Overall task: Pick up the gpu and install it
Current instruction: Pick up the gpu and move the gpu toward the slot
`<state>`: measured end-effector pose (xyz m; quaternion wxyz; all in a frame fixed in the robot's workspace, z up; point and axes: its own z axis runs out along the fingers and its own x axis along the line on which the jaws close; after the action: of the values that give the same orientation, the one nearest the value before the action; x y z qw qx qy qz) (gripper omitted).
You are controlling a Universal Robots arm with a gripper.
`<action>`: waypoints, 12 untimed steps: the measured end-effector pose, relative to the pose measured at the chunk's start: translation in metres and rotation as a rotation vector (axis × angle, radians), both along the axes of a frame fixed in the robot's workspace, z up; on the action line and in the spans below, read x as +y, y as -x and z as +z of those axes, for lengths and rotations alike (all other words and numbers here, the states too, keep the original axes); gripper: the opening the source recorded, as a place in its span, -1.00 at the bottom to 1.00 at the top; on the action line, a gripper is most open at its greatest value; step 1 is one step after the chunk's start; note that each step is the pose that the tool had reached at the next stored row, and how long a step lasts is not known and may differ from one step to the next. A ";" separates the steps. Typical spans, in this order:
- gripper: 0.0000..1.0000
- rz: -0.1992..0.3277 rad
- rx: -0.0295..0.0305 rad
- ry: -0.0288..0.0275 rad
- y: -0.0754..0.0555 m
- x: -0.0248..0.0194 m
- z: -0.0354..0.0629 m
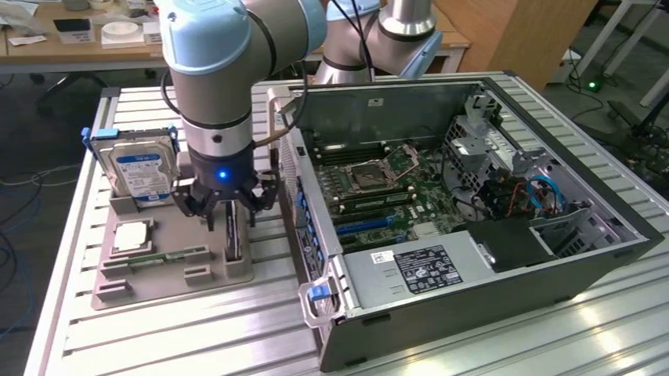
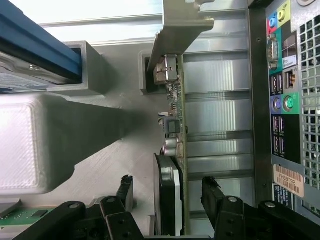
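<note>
The gpu (image 1: 232,244) stands on edge in a slot of the grey holder (image 1: 209,276), its thin dark edge facing up. In the wrist view I look along the gpu (image 2: 170,195): green board edge, black cooler on one face, silver bracket (image 2: 177,30) at the far end. My gripper (image 1: 232,218) hangs straight over it, open. One of its black fingers (image 2: 125,187) is on each side of the card, with a gap to both faces. The gripper (image 2: 167,189) holds nothing.
The holder also carries an upright hard drive (image 1: 141,168) with a blue-white label, a flat processor (image 1: 131,235) and a memory stick (image 1: 168,257). The open computer case (image 1: 585,258) lies at the exterior view's right, motherboard (image 1: 377,188) exposed. Its rear port panel (image 2: 285,100) is close beside the gpu.
</note>
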<state>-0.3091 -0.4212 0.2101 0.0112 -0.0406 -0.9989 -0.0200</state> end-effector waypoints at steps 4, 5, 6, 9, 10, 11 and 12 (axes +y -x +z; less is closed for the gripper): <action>0.33 0.000 0.0001 0.0001 0.000 0.0000 0.0000; 0.33 0.000 0.0001 0.0001 0.000 0.0000 0.0000; 0.33 0.000 0.0002 0.0002 0.000 0.0000 0.0001; 0.33 0.000 0.0003 0.0003 0.000 0.0000 0.0015; 0.33 0.000 0.0002 0.0001 0.000 0.0000 0.0024; 0.33 0.000 0.0003 0.0002 0.000 0.0000 0.0039; 0.33 0.000 0.0001 0.0000 0.000 0.0000 0.0040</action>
<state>-0.3089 -0.4212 0.2141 0.0112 -0.0407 -0.9989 -0.0200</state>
